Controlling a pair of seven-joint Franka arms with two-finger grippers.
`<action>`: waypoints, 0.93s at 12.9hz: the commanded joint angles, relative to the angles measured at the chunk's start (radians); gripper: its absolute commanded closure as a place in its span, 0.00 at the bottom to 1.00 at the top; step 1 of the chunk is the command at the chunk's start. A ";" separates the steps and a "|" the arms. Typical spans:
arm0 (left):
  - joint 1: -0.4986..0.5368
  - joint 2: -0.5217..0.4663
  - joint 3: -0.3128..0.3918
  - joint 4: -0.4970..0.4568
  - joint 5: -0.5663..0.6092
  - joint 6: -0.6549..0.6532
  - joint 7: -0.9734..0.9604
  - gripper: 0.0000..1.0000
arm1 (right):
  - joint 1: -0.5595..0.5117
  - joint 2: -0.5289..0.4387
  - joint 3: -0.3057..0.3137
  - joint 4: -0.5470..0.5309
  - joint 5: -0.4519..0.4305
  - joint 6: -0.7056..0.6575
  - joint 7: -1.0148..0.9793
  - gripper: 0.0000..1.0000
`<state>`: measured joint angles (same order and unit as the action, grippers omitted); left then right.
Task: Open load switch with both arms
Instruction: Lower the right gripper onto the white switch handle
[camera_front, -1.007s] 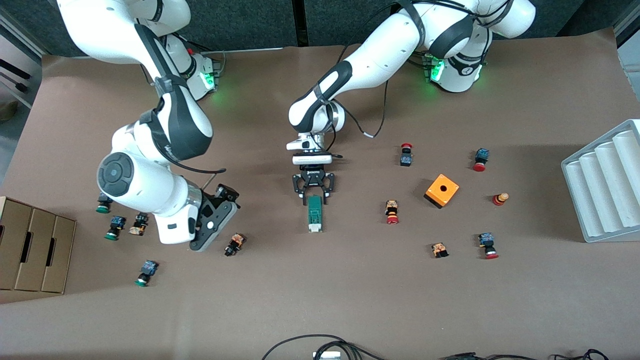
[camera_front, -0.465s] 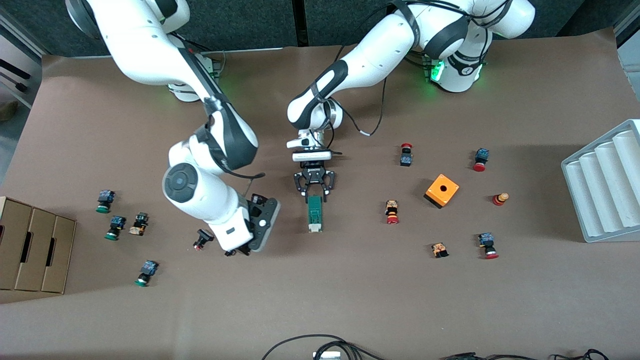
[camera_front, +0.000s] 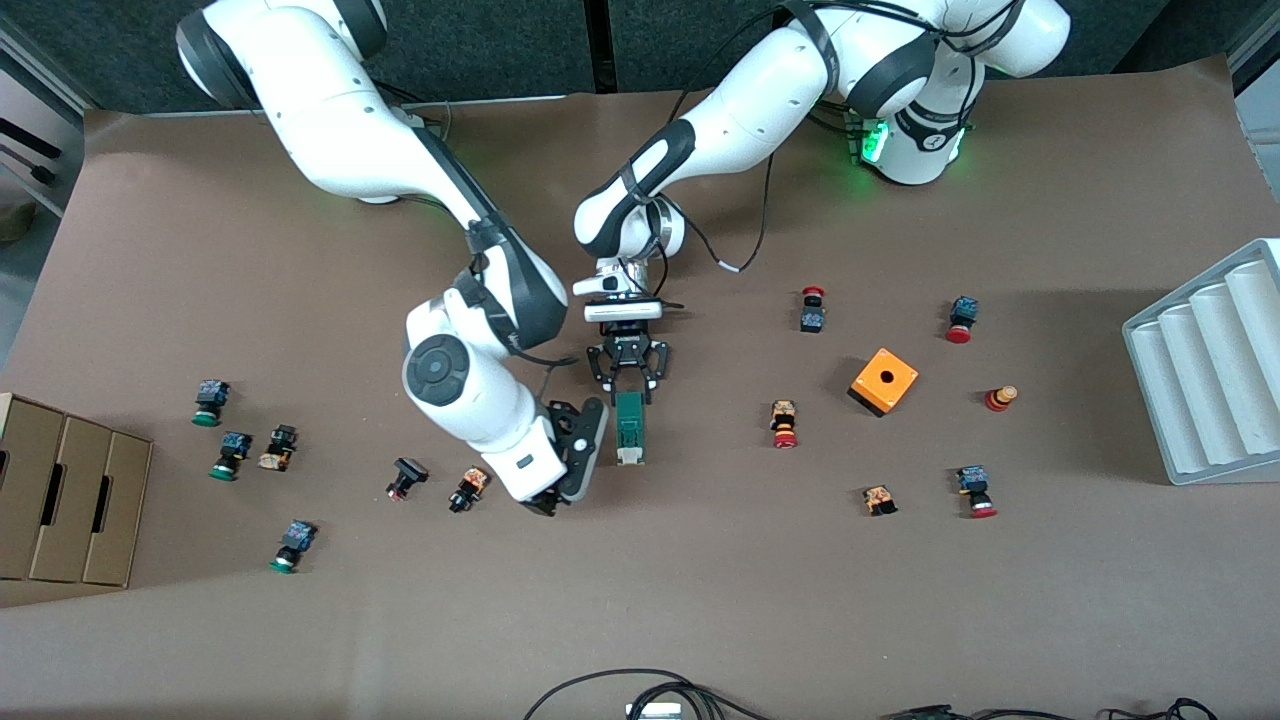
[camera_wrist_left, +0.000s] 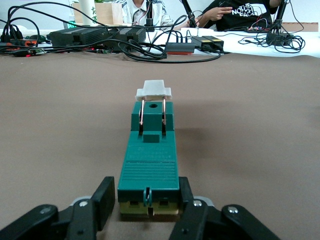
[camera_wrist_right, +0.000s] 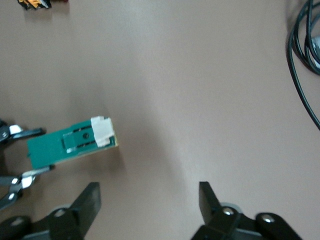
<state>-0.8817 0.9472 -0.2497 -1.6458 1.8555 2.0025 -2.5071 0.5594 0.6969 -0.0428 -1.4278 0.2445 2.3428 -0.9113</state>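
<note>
The load switch (camera_front: 630, 425) is a slim dark-green bar lying flat mid-table, its white sliding piece (camera_front: 629, 457) at the end nearer the front camera. My left gripper (camera_front: 628, 388) straddles the other end. In the left wrist view the load switch (camera_wrist_left: 150, 155) lies between the left gripper's (camera_wrist_left: 145, 200) fingers: one pad is against it, the other stands a sliver off. My right gripper (camera_front: 565, 480) hovers beside the switch, toward the right arm's end, and is open with nothing in it. The right wrist view shows the right gripper (camera_wrist_right: 149, 200) wide apart over bare table, the switch (camera_wrist_right: 65, 145) off to one side.
Two small push buttons (camera_front: 470, 488) (camera_front: 405, 478) lie close to the right gripper. A red-capped button (camera_front: 784, 424) and an orange cube box (camera_front: 884, 381) sit toward the left arm's end, before a grey ridged tray (camera_front: 1210, 370). Cardboard boxes (camera_front: 70, 500) stand at the right arm's end.
The right arm has swung from its end of the table toward the switch and now hangs beside it. The left gripper's fingers have drawn in around the switch's end.
</note>
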 joint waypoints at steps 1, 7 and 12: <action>-0.014 -0.004 0.009 0.001 0.017 -0.016 -0.025 0.48 | 0.013 0.050 -0.005 0.041 -0.011 0.053 -0.003 0.20; -0.016 -0.002 0.009 -0.003 0.017 -0.016 -0.026 0.49 | 0.050 0.076 -0.011 0.041 -0.019 0.092 -0.001 0.38; -0.019 -0.004 0.009 -0.003 0.019 -0.016 -0.024 0.51 | 0.088 0.127 -0.025 0.041 -0.019 0.168 0.000 0.41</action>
<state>-0.8844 0.9473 -0.2499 -1.6444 1.8607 2.0022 -2.5096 0.6327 0.7791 -0.0513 -1.4190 0.2428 2.4646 -0.9126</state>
